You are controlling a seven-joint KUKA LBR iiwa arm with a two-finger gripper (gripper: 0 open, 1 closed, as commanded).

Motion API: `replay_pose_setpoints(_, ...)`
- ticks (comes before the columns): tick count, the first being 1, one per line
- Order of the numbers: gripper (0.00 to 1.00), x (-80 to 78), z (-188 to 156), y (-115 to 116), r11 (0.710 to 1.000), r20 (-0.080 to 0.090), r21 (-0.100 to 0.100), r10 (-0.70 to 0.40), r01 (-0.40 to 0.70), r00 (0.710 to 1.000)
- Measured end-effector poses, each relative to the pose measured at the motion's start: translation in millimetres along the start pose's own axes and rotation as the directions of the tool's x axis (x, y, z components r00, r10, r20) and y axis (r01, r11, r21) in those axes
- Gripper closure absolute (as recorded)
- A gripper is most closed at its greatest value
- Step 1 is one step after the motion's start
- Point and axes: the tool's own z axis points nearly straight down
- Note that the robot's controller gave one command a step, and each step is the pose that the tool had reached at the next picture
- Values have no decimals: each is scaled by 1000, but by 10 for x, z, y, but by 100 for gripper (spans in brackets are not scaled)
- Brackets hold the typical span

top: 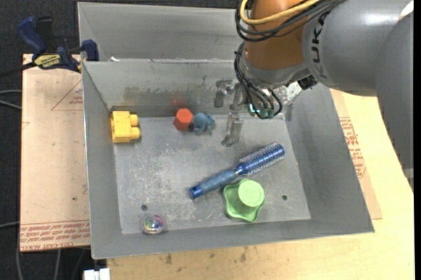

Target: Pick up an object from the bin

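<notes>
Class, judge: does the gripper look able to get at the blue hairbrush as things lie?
Probably yes: the blue hairbrush lies uncovered on the bin floor near the gripper; only the green cap sits close beside its handle.

In the bin point(158, 173), the brush point(237, 171) lies just behind the cup point(244, 200); block point(125, 126) far left; perhaps a marble point(152, 225) front-left.

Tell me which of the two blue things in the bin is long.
The blue bristled brush, lying slanted beside the green round piece; the other, a small blue lump, sits by the orange cylinder.
</notes>
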Motion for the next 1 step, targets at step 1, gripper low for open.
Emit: replay_pose_setpoints(1, 0, 459, 846, -640, 988, 0, 1, -154, 154, 988)
